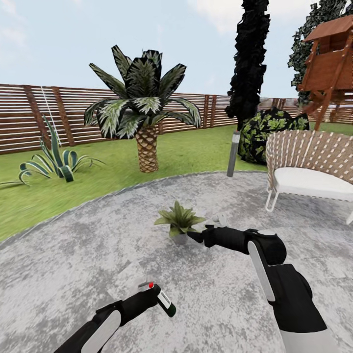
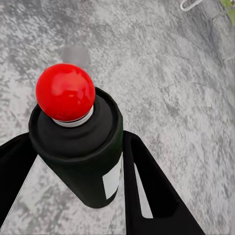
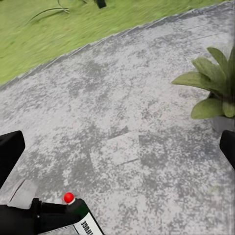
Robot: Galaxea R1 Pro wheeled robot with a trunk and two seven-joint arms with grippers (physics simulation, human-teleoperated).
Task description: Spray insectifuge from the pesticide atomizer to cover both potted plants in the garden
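Atomizer [image 1: 165, 302], lower centre, sits clamped in your left gripper [image 1: 156, 297] just below its cap: judged light, rigid, slick. Right gripper [image 1: 198, 237] spread wide beside the plant [image 1: 179, 218].

head high, wrists close, paving [image 1: 73, 264] shared

A garden: lawn [image 1: 186, 152], slat fence [image 1: 73, 108], palm [image 1: 144, 113], paved patio [image 1: 98, 255].

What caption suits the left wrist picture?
Left gripper holding the atomizer, red-capped, above grey paving.
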